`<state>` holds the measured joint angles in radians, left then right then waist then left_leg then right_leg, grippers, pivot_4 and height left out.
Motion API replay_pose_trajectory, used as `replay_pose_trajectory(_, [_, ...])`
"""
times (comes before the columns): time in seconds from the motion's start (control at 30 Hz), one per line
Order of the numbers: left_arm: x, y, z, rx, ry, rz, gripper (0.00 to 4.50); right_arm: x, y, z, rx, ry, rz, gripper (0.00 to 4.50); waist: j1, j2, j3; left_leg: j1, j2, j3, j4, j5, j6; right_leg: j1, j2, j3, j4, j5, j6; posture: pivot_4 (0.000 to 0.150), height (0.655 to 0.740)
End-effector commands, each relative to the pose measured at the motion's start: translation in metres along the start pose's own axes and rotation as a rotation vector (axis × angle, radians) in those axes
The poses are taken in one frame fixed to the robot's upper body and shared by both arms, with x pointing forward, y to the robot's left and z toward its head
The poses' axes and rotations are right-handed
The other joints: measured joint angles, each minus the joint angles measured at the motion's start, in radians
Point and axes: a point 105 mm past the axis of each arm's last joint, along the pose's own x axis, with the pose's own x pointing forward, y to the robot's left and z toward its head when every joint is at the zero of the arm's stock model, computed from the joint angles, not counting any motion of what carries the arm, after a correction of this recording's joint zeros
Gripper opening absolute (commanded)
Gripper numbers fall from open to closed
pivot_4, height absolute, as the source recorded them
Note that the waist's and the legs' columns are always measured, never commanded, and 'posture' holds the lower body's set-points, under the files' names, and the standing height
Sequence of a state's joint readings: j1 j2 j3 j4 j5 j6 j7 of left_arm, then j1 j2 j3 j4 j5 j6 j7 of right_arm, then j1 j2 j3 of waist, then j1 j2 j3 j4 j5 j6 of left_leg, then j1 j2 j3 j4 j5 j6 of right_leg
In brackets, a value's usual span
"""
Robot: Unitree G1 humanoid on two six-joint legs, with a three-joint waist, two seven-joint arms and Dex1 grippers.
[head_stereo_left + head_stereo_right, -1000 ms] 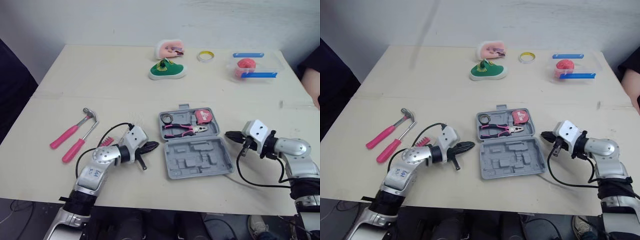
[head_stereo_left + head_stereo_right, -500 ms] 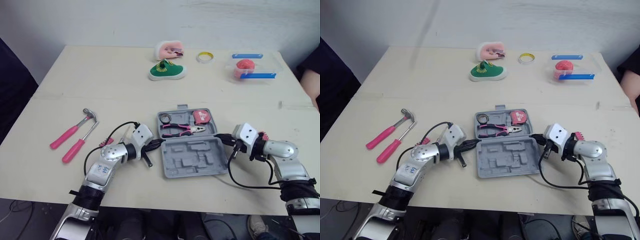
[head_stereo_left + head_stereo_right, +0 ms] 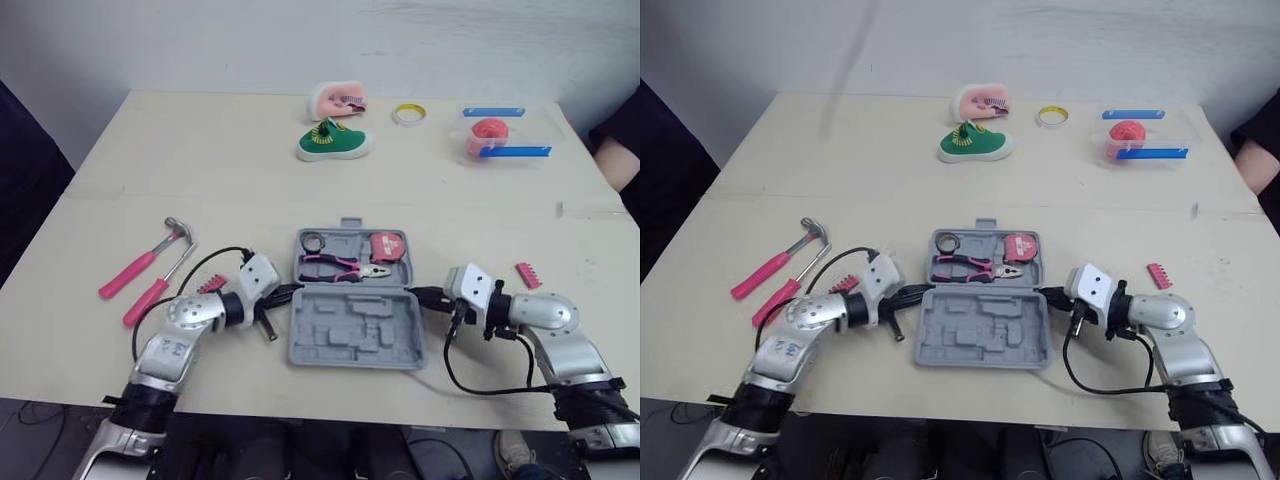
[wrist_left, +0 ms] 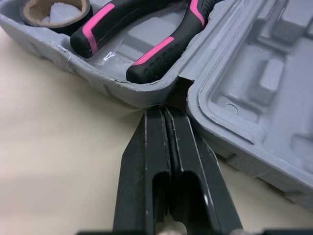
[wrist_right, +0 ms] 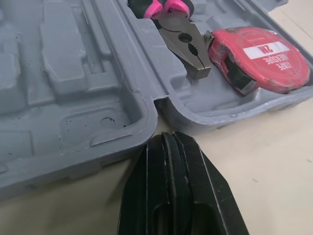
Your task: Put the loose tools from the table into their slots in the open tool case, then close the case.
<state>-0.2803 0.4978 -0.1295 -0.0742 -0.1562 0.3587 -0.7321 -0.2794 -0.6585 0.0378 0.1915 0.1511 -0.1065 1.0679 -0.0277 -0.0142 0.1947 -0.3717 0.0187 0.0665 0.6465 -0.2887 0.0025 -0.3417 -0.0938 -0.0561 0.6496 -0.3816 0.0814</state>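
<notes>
Left gripper (image 4: pixel 166 111): jaws are pressing together, gripping nothing, tips sitting against the tool case (image 3: pixel 355 335) at its hinge notch. Right gripper (image 5: pixel 168 138): jaws likewise closed and empty, at the opposite notch. Case is lying open, holding pliers (image 3: pixel 340 266), tape measure (image 3: pixel 386 246) and tape roll (image 3: pixel 312 241). Hammer (image 3: pixel 148 257) and pink bit strip (image 3: pixel 527 275) are lying loose on the beige worktop (image 3: pixel 200 170).

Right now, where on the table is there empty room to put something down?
The widest bare patch of the beige table runs between the green toy shoe and the grey plastic tool case. The far left corner is bare too. It is crowded beside the case: left gripper, right gripper and pink-handled hammer.
</notes>
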Motion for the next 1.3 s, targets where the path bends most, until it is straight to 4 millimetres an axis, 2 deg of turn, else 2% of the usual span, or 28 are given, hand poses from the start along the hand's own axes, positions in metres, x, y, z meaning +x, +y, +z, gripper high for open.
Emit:
replay_pose_trajectory(0.03, [-0.014, -0.009, -0.006, -0.027, 0.019, -0.009, 0.00, 0.003, 0.012, 0.015, -0.005, -0.056, 0.035, 0.03, 0.000, 0.000, 0.000, 0.000, 0.000, 0.000, 0.000, 0.000, 0.000, 0.000, 0.000, 0.000, 0.000, 0.000, 0.000, 0.150, 0.7400])
replay_pose_trajectory(0.27, [-0.028, -0.011, -0.018, -0.047, 0.049, 0.050, 0.00, 0.003, 0.021, 0.018, 0.049, -0.084, 0.027, 0.03, 0.000, 0.000, 0.000, 0.000, 0.000, -0.001, -0.001, -0.002, 0.001, 0.001, 0.000, 0.000, -0.001, 0.000, 0.000, 0.150, 0.7400])
replay_pose_trajectory(0.57, [-0.037, -0.003, -0.019, -0.031, 0.029, 0.094, 0.00, -0.002, 0.013, 0.009, 0.050, -0.046, -0.020, 0.03, 0.000, 0.000, 0.000, 0.000, 0.000, -0.001, -0.001, -0.003, 0.001, 0.001, 0.000, 0.000, -0.002, 0.000, 0.000, 0.150, 0.7400])
replay_pose_trajectory(0.73, [-0.097, 0.014, -0.006, 0.027, 0.028, 0.069, 0.00, -0.055, 0.001, 0.009, 0.029, -0.006, -0.053, 0.03, 0.001, 0.002, 0.001, -0.001, 0.000, -0.001, -0.003, -0.003, 0.001, 0.000, 0.000, -0.001, -0.004, 0.000, 0.000, 0.150, 0.7400])
replay_pose_trajectory(0.87, [-0.137, 0.030, -0.017, 0.017, 0.020, 0.159, 0.00, -0.087, -0.002, 0.002, 0.027, 0.030, -0.101, 0.03, 0.001, 0.002, 0.002, -0.001, 0.000, -0.001, -0.004, -0.004, 0.003, 0.002, -0.001, -0.001, -0.007, 0.000, 0.000, 0.150, 0.7400])
replay_pose_trajectory(0.97, [-0.184, 0.050, -0.029, -0.011, -0.030, 0.302, 0.00, -0.122, -0.013, -0.003, 0.086, 0.047, -0.230, 0.03, 0.000, 0.002, 0.002, -0.001, 0.000, -0.001, -0.004, -0.007, 0.007, 0.002, -0.001, -0.001, -0.008, 0.000, 0.000, 0.150, 0.7400])
replay_pose_trajectory(1.1, [-0.242, 0.068, -0.044, -0.068, -0.036, 0.500, 1.16, -0.166, -0.016, -0.018, 0.074, 0.136, -0.361, 1.41, 0.000, 0.002, 0.003, -0.001, 0.000, -0.001, -0.005, -0.008, 0.008, 0.001, -0.001, -0.001, -0.008, 0.000, 0.000, 0.150, 0.7400])
replay_pose_trajectory(1.2, [-0.284, 0.080, -0.047, -0.091, -0.040, 0.656, 2.67, -0.201, -0.019, -0.030, 0.058, 0.214, -0.488, 3.06, 0.001, 0.001, 0.003, -0.001, 0.000, -0.001, -0.005, -0.009, 0.009, 0.001, -0.001, -0.001, -0.009, 0.000, 0.000, 0.150, 0.7400])
replay_pose_trajectory(1.27, [-0.305, 0.084, -0.051, -0.113, -0.033, 0.727, 3.66, -0.216, -0.021, -0.035, 0.049, 0.243, -0.548, 4.15, 0.001, 0.001, 0.004, -0.001, 0.000, -0.001, -0.006, -0.009, 0.009, 0.001, -0.002, -0.001, -0.010, 0.000, 0.000, 0.150, 0.7400])
replay_pose_trajectory(1.3, [-0.319, 0.086, -0.057, -0.127, -0.008, 0.776, 4.15, -0.227, -0.022, -0.038, 0.054, 0.257, -0.591, 4.50, 0.000, 0.001, 0.003, 0.000, 0.000, -0.001, -0.008, -0.009, 0.009, 0.001, -0.002, -0.001, -0.011, 0.000, 0.000, 0.150, 0.7400])
